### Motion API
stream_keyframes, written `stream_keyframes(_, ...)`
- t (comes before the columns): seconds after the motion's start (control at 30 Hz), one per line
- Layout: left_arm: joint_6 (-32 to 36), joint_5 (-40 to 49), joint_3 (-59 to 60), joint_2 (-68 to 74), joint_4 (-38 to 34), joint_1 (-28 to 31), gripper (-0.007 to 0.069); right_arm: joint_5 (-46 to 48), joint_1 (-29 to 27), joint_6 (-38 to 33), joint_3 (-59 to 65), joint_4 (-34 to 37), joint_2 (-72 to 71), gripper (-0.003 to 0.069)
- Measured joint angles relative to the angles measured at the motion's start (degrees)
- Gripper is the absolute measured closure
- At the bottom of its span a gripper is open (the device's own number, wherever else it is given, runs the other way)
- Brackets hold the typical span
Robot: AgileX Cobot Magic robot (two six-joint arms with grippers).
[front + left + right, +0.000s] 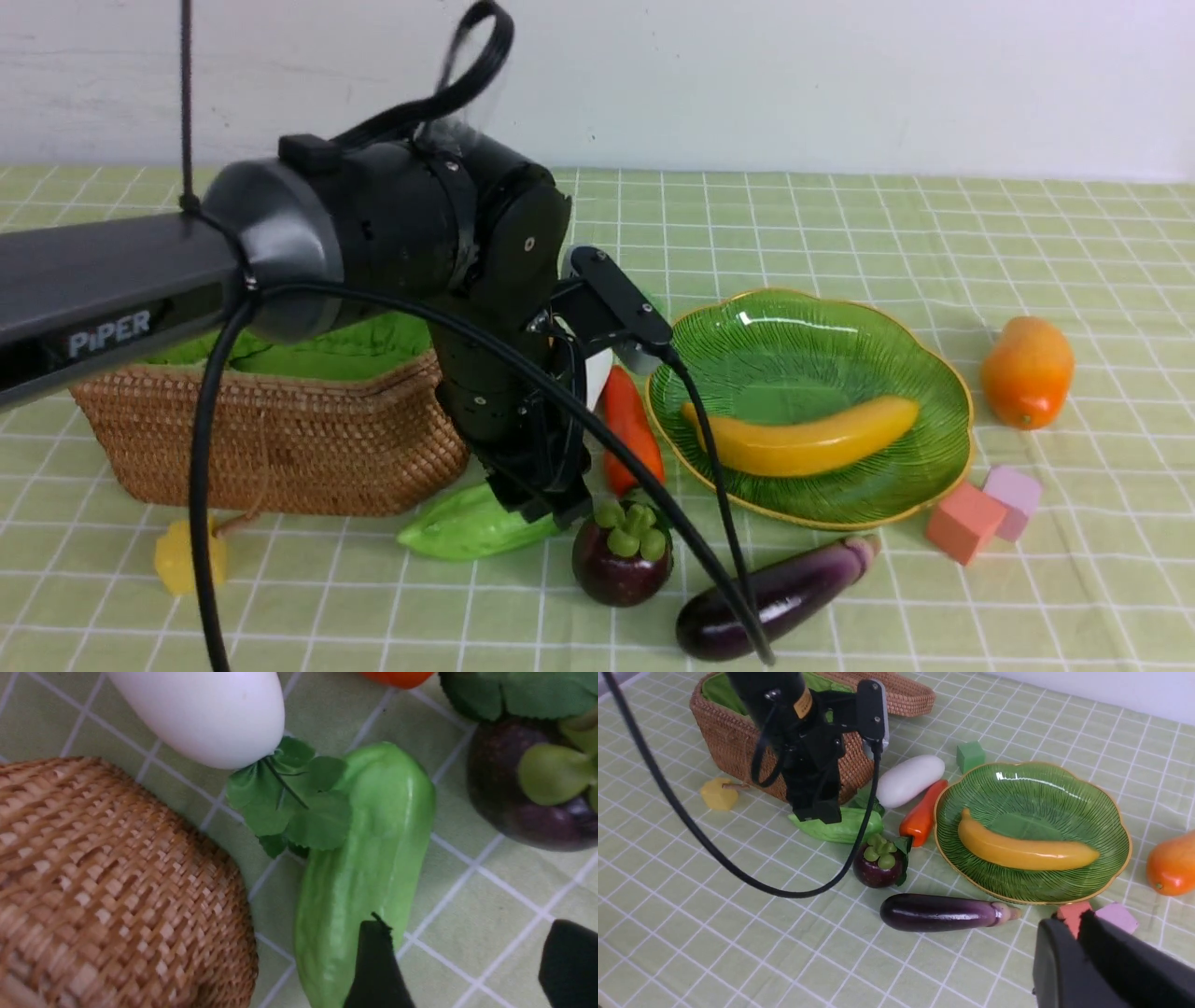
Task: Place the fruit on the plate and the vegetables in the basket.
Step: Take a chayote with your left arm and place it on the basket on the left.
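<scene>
Left gripper point(467, 970): jaws apart, gripping nothing. 1 finger overlaps the flank of the pale-green gourd point(364, 868). The other stands over bare tablecloth point(840, 233) on the mangosteen point(621, 565) side. So the gourd lies off-centre from the tool, toward the basket point(280, 439). In the front view its long axis runs roughly left-right across the table. The jaw line crosses that axis, which I judge right for a pinch across the width. Next move, as I read it: shift toward the basket until the gourd sits between both fingers, then close. The basket wall is just beside the gourd, on the robot's left.

Right gripper point(1080, 928): jaws together, empty, high above the table, well apart from the gourd. The left arm is the nearer.

Count:
- Vegetables, 4: gourd, white radish point(909, 780), carrot point(630, 425), eggplant point(938, 912). All 4 are on the cloth, 0 seen in the basket.
- Fruit, 3: banana point(808, 439) on the plate point(794, 327); mangosteen and mango point(1027, 371) on the cloth.
- Cubes, 3: green cube point(970, 756), coral, pink cube point(1013, 495).
- 1 yellow block point(189, 558) by the basket.
</scene>
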Motion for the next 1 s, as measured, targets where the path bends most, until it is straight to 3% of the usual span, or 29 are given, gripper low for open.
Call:
stream_keyframes(0.17,0.2,-2.9,0.0,3.3,0.4,0.0,0.0116,0.0,0.0,0.0,0.0,0.5,0.0,0.0583)
stream_keyframes(0.73,-0.5,-7.2,-0.4,8.5,7.8,0.1,0.0159,0.5,0.0,-0.1,0.0,0.8,0.0,0.0583)
stream_keyframes(0.93,-6.3,-5.7,-0.2,8.6,6.7,0.1,0.0099,0.7,0.0,-0.2,0.0,0.8,0.0,0.0581)
stream_keyframes(1.0,-7.9,-5.6,-0.2,8.6,7.0,0.1,0.0046,0.7,0.0,-0.6,0.0,0.8,0.0,0.0580)
